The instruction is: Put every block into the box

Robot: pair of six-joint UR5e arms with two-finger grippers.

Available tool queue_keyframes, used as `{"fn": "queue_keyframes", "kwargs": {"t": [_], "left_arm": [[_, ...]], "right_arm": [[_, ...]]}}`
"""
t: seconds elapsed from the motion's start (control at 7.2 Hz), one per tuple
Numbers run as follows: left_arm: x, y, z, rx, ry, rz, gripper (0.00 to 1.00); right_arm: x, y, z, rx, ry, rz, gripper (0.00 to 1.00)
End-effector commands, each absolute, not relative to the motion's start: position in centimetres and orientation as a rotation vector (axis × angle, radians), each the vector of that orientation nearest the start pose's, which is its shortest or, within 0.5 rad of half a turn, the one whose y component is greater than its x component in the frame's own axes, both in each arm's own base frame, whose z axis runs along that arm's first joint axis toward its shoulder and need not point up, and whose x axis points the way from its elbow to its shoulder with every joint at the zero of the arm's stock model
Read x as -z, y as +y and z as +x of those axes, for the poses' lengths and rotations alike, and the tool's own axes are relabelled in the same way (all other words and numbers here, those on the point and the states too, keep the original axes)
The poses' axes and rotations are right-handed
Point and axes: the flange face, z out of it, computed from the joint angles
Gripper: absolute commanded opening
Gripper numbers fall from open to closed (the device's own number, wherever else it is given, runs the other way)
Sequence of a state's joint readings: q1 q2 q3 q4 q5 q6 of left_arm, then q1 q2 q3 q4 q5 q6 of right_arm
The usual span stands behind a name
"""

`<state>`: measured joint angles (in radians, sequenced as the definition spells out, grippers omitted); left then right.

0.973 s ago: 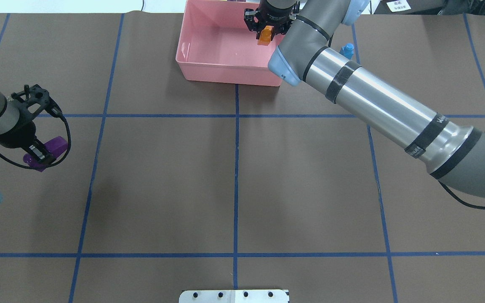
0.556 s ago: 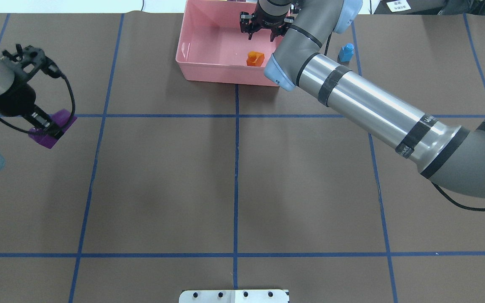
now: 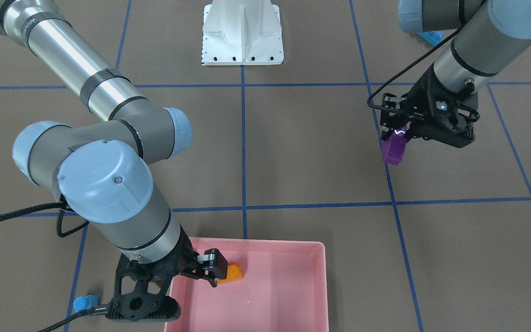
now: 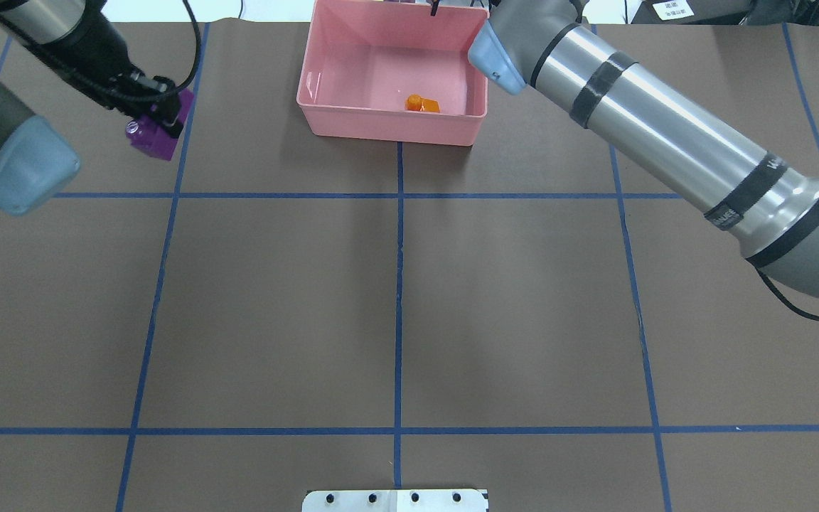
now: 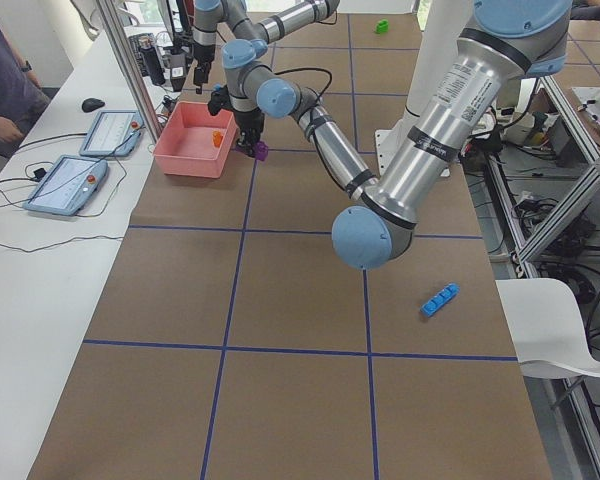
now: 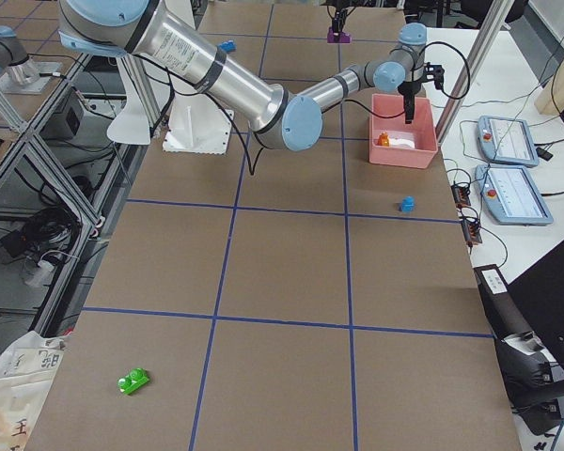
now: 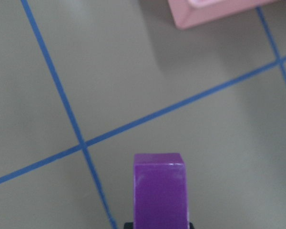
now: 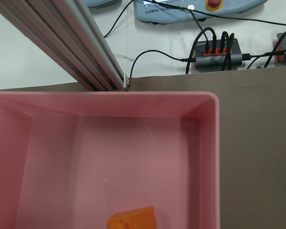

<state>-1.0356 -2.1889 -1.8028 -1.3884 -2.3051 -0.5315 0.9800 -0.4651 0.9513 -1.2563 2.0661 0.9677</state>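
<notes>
The pink box [image 4: 388, 131] stands at the table's far middle; an orange block [image 4: 421, 105] lies loose on its floor, also in the right wrist view [image 8: 133, 220]. My right gripper [image 3: 206, 273] hangs open high above the box. My left gripper [image 4: 161, 107] is shut on the purple block [image 4: 156, 139], held above the table left of the box [image 7: 214, 12]; the block [image 7: 159, 191] fills the wrist view's bottom. A small blue block [image 3: 83, 303] sits beside the box, a long blue one [image 5: 440, 298] and a green one [image 6: 133, 381] lie farther off.
The white metal base [image 4: 395, 500] is at the near edge. Beyond the table's far edge lie control tablets [image 5: 65, 185] with cables, and an aluminium frame post [image 8: 86, 43] rises behind the box. A person [image 5: 0, 80] stands at that side.
The right gripper opened and dropped the orange block into the box, then drew up and back. The left arm carried the purple block toward the table's far side, nearer the box.
</notes>
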Motion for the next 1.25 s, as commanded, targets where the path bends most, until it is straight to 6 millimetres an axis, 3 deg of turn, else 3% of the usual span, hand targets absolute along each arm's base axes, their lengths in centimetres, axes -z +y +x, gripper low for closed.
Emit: {"fn": "queue_keyframes", "kwargs": {"t": [0.0, 0.14, 0.42, 0.56, 0.83, 0.97, 1.11], "left_arm": [[-18.6, -65.0, 32.1, -0.123, 1.023, 0.217, 0.00], [-18.3, -69.1, 34.5, -0.084, 1.024, 0.247, 0.00], [-15.2, -73.9, 38.6, -0.045, 0.947, 0.311, 0.00], [-15.7, -74.8, 39.7, -0.033, 0.938, 0.335, 0.00], [-15.4, -75.4, 45.3, 0.007, 0.888, 0.389, 0.00], [-16.5, -75.3, 47.0, 0.009, 0.872, 0.420, 0.00], [-17.5, -75.2, 48.0, 0.014, 0.848, 0.425, 0.00]], "right_arm": [[-21.3, -76.7, -35.1, -0.084, -0.825, 0.272, 0.99], [-23.4, -77.3, -33.7, -0.037, -0.793, 0.294, 0.99], [-27.3, -77.6, -32.9, -0.042, -0.731, 0.309, 0.99], [-28.3, -77.6, -32.9, -0.049, -0.704, 0.316, 0.99], [-30.7, -77.7, -33.1, -0.058, -0.633, 0.336, 0.99], [-32.3, -77.9, -34.4, -0.051, -0.625, 0.379, 0.99], [-36.4, -78.4, -35.3, -0.042, -0.637, 0.403, 0.99]]}}
